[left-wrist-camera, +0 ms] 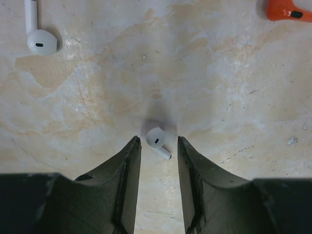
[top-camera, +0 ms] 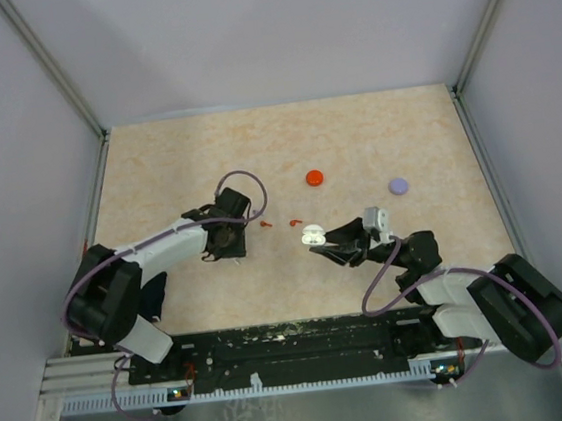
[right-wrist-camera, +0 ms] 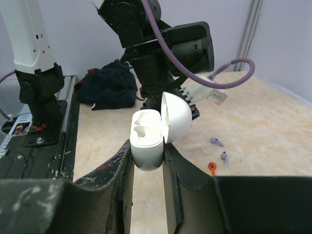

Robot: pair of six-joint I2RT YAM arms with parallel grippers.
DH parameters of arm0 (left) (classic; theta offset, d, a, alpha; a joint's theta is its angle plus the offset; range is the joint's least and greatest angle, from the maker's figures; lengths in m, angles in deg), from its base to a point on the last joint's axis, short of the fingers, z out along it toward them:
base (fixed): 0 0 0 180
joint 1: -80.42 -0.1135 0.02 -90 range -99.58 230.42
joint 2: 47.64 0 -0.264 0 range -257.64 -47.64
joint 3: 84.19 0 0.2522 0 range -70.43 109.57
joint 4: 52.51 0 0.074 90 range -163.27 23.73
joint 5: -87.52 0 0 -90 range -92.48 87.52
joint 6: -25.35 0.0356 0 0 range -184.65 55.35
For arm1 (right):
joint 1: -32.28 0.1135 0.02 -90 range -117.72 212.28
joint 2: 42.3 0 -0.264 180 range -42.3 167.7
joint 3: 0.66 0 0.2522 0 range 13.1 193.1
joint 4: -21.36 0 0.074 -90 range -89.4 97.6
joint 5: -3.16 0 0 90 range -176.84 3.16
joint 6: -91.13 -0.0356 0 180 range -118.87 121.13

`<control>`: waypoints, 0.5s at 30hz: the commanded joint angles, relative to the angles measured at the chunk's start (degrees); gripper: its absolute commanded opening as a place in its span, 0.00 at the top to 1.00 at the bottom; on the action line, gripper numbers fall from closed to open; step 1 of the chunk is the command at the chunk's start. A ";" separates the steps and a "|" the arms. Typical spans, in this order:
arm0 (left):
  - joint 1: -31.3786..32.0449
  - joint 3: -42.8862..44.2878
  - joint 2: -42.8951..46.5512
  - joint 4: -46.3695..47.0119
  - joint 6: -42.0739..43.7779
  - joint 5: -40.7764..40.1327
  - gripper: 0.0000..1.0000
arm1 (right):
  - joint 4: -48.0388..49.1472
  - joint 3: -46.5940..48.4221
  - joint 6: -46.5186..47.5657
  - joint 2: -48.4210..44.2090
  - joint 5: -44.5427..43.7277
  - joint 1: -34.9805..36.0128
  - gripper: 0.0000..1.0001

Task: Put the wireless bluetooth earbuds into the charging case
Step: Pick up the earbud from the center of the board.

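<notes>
Left gripper straddles one white earbud on the table, jaws apart, ungripped; right gripper clamps the open white charging case, wells seemingly empty, no earbud seated yet, every insertion remaining.

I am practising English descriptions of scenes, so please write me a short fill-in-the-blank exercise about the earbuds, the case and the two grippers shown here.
1. The right gripper holds a white charging case whose lid is ____.
2. The earbud lying between the jaws of the left gripper is ____ in colour.
3. On the table lie a red disc and a second disc that is ____.

Missing words: open; white; purple.
</notes>
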 commanded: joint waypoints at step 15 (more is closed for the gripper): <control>-0.15 2.37 -3.75 -2.26 3.42 -0.41 0.66 | 2.82 0.21 0.39 -0.65 -0.06 0.83 1.00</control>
